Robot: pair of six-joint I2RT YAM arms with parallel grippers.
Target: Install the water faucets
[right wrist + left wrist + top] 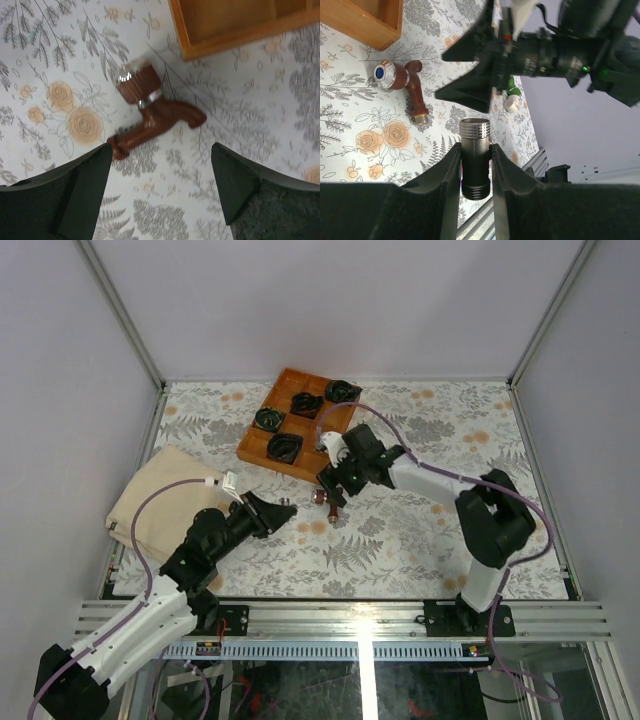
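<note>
A dark red-brown water faucet [155, 117] with a ribbed knob lies on its side on the floral table, also seen as the faucet [407, 85] and the faucet [325, 502]. My right gripper [160, 175] hangs just above it, open, with the faucet's inlet end near the left finger [85, 185]. My left gripper [475, 165] is shut on a black threaded fitting [475, 155] with a silvery top, held level beside the faucet. A bright green faucet [512, 86] shows only as a sliver behind the right gripper [485, 70].
A wooden compartment tray [262, 440] with black-and-green coiled bundles [284, 447] stands at the back. A small white piece [511, 103] lies near the green one. A folded beige cloth [160, 500] lies at the left. Aluminium rails [360, 618] run along the near edge.
</note>
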